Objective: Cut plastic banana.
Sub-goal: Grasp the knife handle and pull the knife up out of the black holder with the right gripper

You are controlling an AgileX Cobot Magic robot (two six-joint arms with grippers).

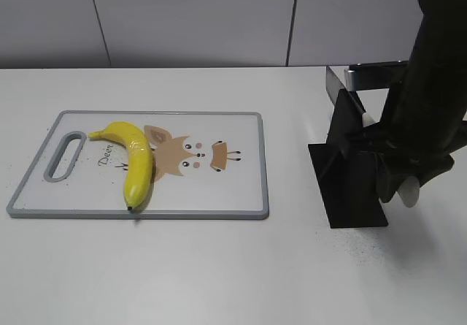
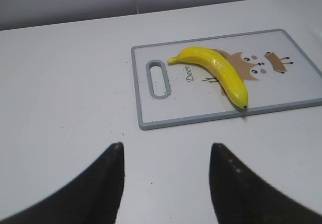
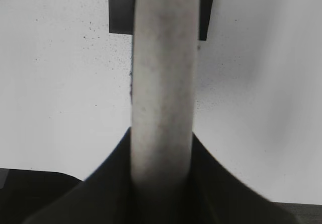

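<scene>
The plastic banana [image 1: 135, 161] lies on the left half of a white cutting board [image 1: 241, 193] with a deer drawing, its dark tip at the board's front edge. It also shows in the left wrist view [image 2: 219, 73], on the board [image 2: 151, 108]. My left gripper [image 2: 166, 148] is open and empty over bare table, short of the board. My right gripper [image 3: 162, 143] is shut on a pale grey-white knife handle [image 3: 162, 83]. In the exterior view that gripper [image 1: 398, 186] and handle end [image 1: 410, 192] sit at a black stand. The grey blade shows at the top of the stand.
The black knife stand [image 1: 350, 186] stands on the white table to the right of the board, with the knife blade at its top. A grey wall runs along the table's far edge. The stand's dark base also shows in the right wrist view [image 3: 118, 7].
</scene>
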